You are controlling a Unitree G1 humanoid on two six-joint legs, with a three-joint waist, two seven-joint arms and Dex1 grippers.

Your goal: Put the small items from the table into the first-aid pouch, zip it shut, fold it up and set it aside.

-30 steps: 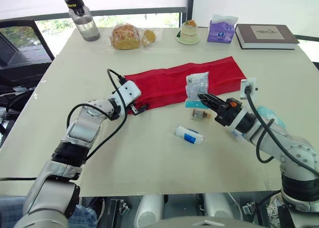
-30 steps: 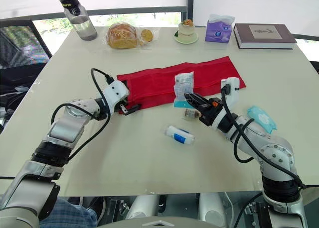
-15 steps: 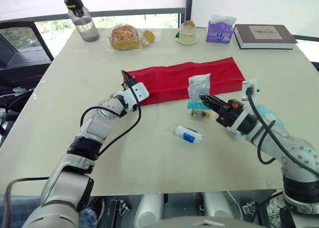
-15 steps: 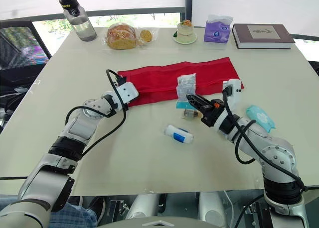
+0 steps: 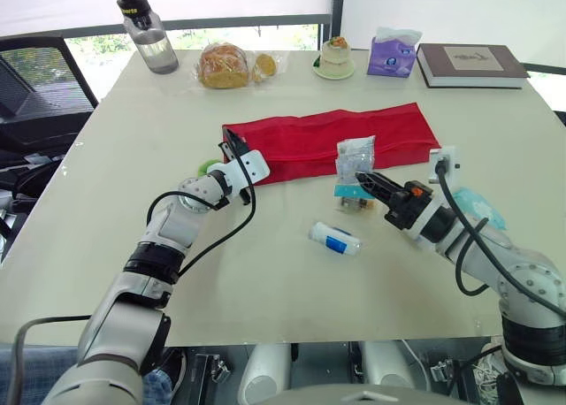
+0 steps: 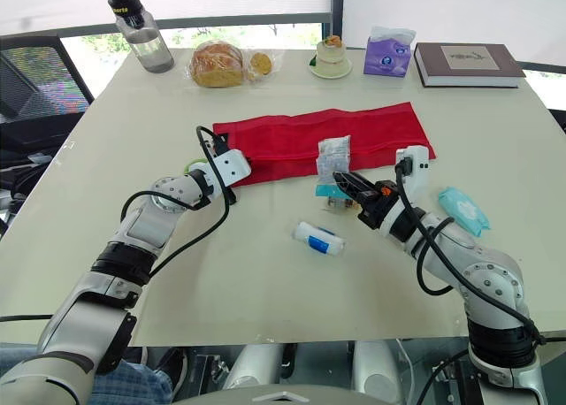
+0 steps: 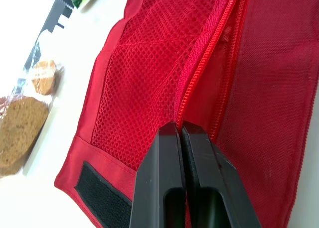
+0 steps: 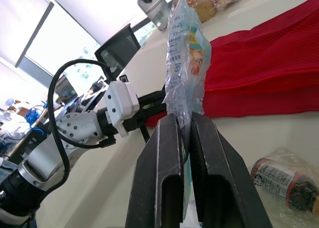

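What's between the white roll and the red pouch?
A small wrapped bottle lies there, beside the right gripper, whose jaws pinch a clear packet; shows in the left eye view.

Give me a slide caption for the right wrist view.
Right hand clamps a clear packet near the red pouch, whose end the left hand pinches.

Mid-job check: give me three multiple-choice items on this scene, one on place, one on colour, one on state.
1. Relative to the red pouch, the white-and-blue tube lies: A on it; B off it, on the table nearer the robot; C beyond it, at the far edge.
2. The tissue pack is: A purple; B green; C orange.
3. The right jaws are: A open above the tube; B shut on a clear packet; C open and empty.
Answers: 1 B, it rests on bare tabletop on the robot's side of the pouch; 2 A, its wrapper is purple; 3 B, they clamp the packet upright.
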